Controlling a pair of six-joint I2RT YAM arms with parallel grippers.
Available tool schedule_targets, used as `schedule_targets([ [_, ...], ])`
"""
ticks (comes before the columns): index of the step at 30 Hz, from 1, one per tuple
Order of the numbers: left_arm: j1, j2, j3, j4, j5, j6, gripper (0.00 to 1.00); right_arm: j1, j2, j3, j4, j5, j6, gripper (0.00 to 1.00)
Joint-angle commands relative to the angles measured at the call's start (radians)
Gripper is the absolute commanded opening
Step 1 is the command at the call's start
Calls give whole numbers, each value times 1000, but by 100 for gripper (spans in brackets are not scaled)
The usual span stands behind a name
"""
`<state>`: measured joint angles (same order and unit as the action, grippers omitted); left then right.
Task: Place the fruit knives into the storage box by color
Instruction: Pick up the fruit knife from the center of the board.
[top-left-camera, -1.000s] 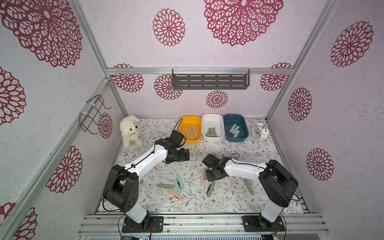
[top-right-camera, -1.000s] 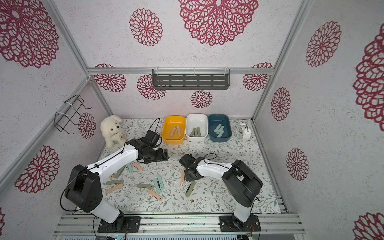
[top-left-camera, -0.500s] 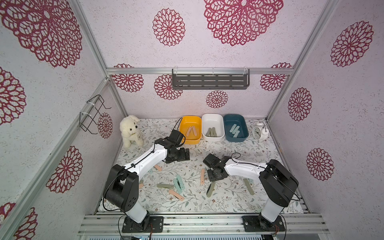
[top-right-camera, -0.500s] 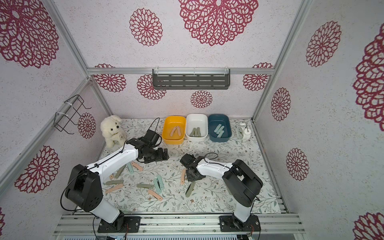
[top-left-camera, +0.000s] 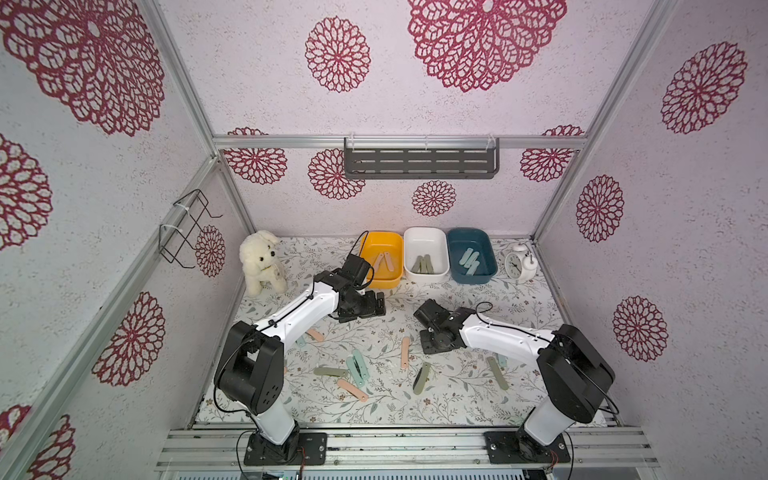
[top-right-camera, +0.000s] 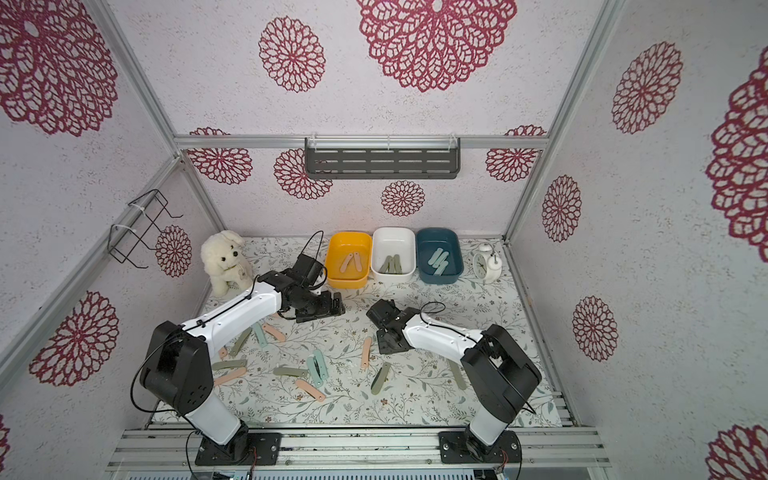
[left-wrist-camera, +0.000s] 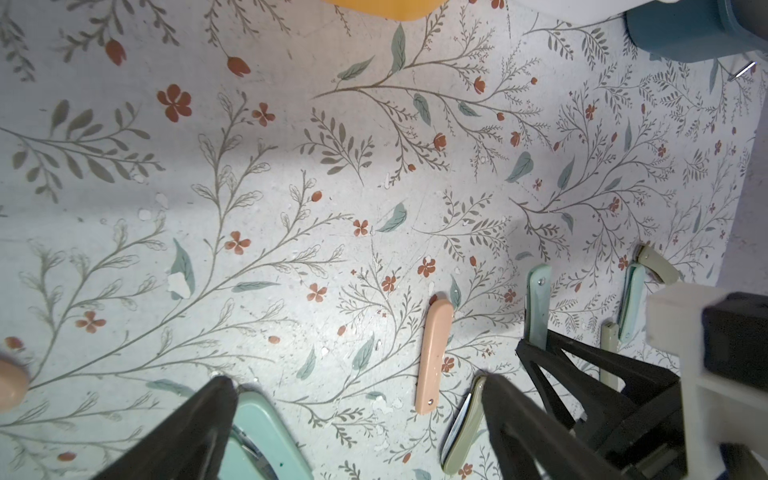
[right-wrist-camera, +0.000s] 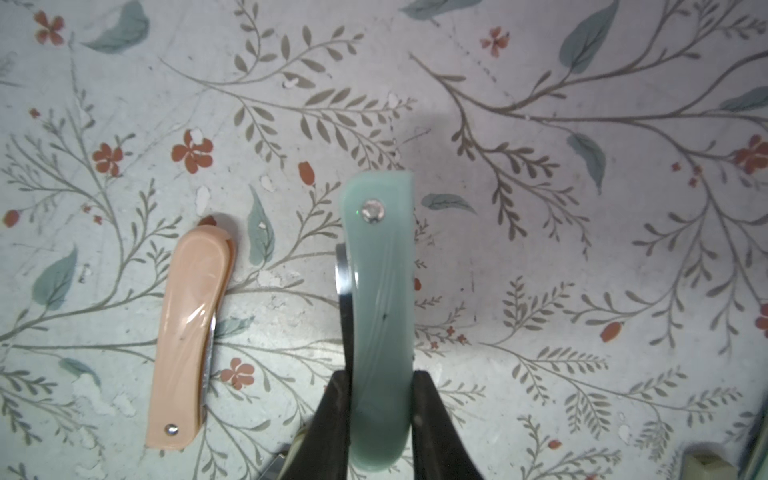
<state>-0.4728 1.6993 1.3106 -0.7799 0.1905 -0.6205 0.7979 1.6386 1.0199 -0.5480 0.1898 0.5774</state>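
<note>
Table (top-left-camera: 457, 399): floral, I see knives (top-left-camera: 357, 370) scattered, red-flower walls (top-left-camera: 415, 104) around.
Left claw (left-wrist-camera: 355, 381): raised, spread wide.
Right claw (right-wrist-camera: 379, 378): low, clamps mint knife (right-wrist-camera: 380, 291).

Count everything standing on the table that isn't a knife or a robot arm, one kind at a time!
Tubs: 3 (yellow tub, white tub, dark blue tub)
Toy dog: 1
Alarm clock: 1
Total: 5

We log a robotics lab test cell: aluminium frame (top-left-camera: 291, 141) holding the grey wall shelf (top-left-camera: 420, 164), patterned backdrop panels (top-left-camera: 266, 95) around it, a floral counter (top-left-camera: 457, 401) below it, two robot arms (top-left-camera: 303, 311) bolted to a base rail (top-left-camera: 407, 442), staged plush dog (top-left-camera: 259, 266) and alarm clock (top-left-camera: 517, 266).
</note>
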Motion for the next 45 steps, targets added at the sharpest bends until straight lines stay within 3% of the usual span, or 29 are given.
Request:
schedule_targets([
  [1, 7, 13, 38, 22, 39, 13, 97, -8, -45, -21, 4, 28, 22, 20],
  [11, -5, 53, 167, -71, 90, 6, 97, -51, -151, -156, 141, 26, 22, 20],
  [25, -32, 47, 223, -19, 144, -60, 97, -122, -232, -281, 287, -27, -39, 20],
  [35, -24, 52, 216, 19, 112, -55, 97, -172, -243, -196, 248, -49, -100, 20],
  [45, 13, 96, 220, 38, 165, -8, 97, -257, -133, 54, 150, -20, -155, 20],
])
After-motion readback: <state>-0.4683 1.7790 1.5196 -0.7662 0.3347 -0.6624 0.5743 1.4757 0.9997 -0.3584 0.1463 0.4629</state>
